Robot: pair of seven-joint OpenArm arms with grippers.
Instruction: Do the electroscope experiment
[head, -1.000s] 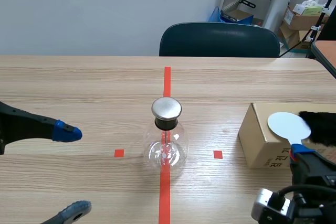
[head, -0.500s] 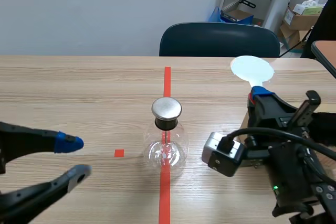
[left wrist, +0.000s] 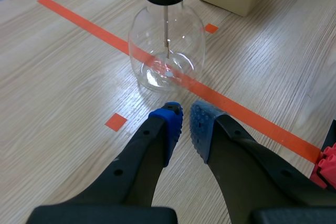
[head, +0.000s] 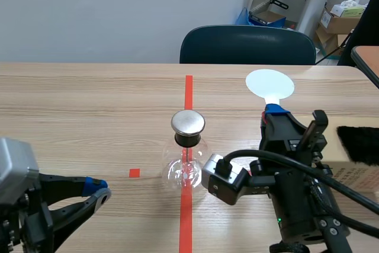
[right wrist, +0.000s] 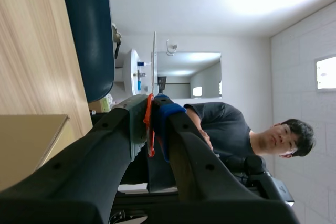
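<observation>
The electroscope, a clear glass flask (head: 188, 169) with a round metal cap (head: 188, 122), stands on the red tape line at the table's middle. My right gripper (head: 273, 112) is raised to the right of the flask and shut on the stem of a white disc paddle (head: 269, 83), whose disc stands up above the fingers. In the right wrist view the paddle (right wrist: 154, 61) shows edge-on, its orange stem pinched between the pads. My left gripper (head: 98, 191) sits low at the front left. In the left wrist view it (left wrist: 186, 124) is shut on nothing, just short of the flask (left wrist: 166, 51).
A cardboard box (head: 358, 173) sits at the right with a black fur piece (head: 359, 143) on top. A dark chair (head: 247, 44) stands behind the table. A person (right wrist: 226, 124) appears in the right wrist view's background.
The right arm lifted the paddle off the box and swung it left toward the flask. The left gripper's fingers closed from wide open and shifted slightly right.
</observation>
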